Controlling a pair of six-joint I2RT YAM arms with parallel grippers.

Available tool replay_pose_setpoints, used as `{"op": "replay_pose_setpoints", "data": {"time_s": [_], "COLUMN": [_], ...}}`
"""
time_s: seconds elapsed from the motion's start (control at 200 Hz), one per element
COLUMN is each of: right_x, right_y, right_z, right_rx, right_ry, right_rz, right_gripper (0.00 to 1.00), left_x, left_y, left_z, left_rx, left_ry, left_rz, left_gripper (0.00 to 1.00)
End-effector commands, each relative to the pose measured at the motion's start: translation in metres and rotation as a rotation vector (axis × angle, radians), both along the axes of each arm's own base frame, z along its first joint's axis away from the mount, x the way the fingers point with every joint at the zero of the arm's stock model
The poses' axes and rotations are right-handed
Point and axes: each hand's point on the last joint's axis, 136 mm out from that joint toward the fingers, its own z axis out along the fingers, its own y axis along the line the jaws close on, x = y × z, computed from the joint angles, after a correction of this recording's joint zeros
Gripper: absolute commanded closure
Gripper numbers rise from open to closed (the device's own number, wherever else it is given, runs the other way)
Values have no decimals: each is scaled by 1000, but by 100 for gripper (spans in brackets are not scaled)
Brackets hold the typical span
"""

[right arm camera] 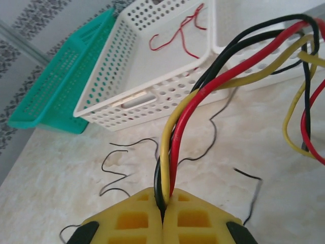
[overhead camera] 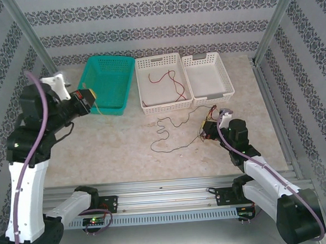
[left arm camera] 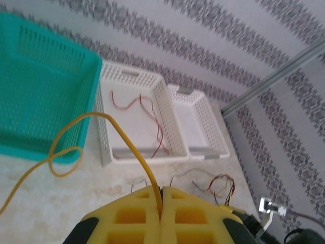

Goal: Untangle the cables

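1. Now the left gripper sits at the upper left of the top view, raised beside the near edge of the teal basket.
2. Its fingers are pressed together on a yellow cable. In the left wrist view the cable rises from the left gripper, arcs toward the left of the frame, loops once and runs off the lower left edge.
3. Right of centre in the top view, the right gripper is low over the desk, just below the right basket.
4. In the right wrist view the right gripper is closed, pinching a bundle of red, yellow and black cables that climbs to the upper right of the frame.
5. A red cable lies curled alone in the middle basket.
6. A thin black cable wanders loosely over the desk below the middle basket, toward the right gripper.
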Motion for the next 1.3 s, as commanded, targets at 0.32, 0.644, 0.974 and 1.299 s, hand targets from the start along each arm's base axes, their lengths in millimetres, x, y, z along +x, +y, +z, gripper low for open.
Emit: {"op": "replay_pose_setpoints", "data": {"time_s": [0.32, 0.644, 0.974, 1.299], "right_x": [-3, -6, -14, -22], "right_y": [3, 12, 29, 44], "right_z": [15, 18, 26, 32], "right_rx": [32, 23, 7, -3], "right_ry": [-72, -90, -138, -167], "right_rz": [20, 57, 126, 190], "right_gripper": [100, 100, 100, 100], "left_x": [46, 109, 187, 264], "left_y": [30, 48, 63, 74], "left_z": [56, 79, 28, -60], "left_rx": [142, 179, 202, 235], "left_ry": [-130, -185, -121, 19], "left_rz": [144, 239, 265, 264], "left_gripper": [100, 100, 100, 100]}}
